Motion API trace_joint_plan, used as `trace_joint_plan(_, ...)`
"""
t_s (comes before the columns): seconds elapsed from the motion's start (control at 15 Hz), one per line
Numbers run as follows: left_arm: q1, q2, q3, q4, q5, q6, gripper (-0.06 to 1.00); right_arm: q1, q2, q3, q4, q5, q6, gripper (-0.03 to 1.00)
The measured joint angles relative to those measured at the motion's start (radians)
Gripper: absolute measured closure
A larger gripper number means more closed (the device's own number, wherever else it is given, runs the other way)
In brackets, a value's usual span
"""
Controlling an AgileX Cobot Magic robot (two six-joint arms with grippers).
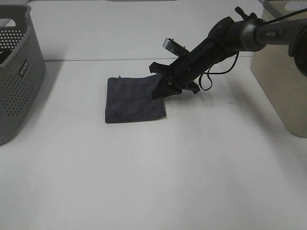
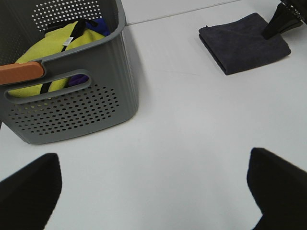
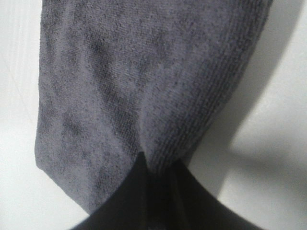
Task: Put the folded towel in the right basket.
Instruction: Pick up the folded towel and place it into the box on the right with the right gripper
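Note:
The folded dark grey towel [image 1: 132, 100] lies on the white table left of centre. My right gripper [image 1: 160, 91] reaches in from the right and is shut on the towel's right edge. In the right wrist view the black fingertips [image 3: 144, 175] pinch a fold of the towel [image 3: 144, 72], which bunches up at the pinch. The right basket [image 1: 283, 81] is beige and stands at the table's right edge. My left gripper [image 2: 153, 160] is open and empty, hovering over bare table. It is out of the high view. The towel [image 2: 242, 40] lies far from it.
A grey perforated basket [image 1: 19, 72] stands at the left edge. The left wrist view shows a yellow cloth [image 2: 53, 52] and other items inside it [image 2: 72, 105]. The right arm's cable [image 1: 211, 76] hangs beside the gripper.

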Motion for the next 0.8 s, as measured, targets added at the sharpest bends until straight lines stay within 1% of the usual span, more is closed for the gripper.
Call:
trace_joint_plan(0.27,0.000,0.000,0.000,0.000,0.000,0.000,-0.04,0.000,-0.067,-0.009,-0.004,0.029,-0.022,0.93)
trace_joint_plan(0.8,0.000,0.000,0.000,0.000,0.000,0.000,-0.04,-0.003,-0.402,-0.083,-0.160,0.065,-0.012,0.93)
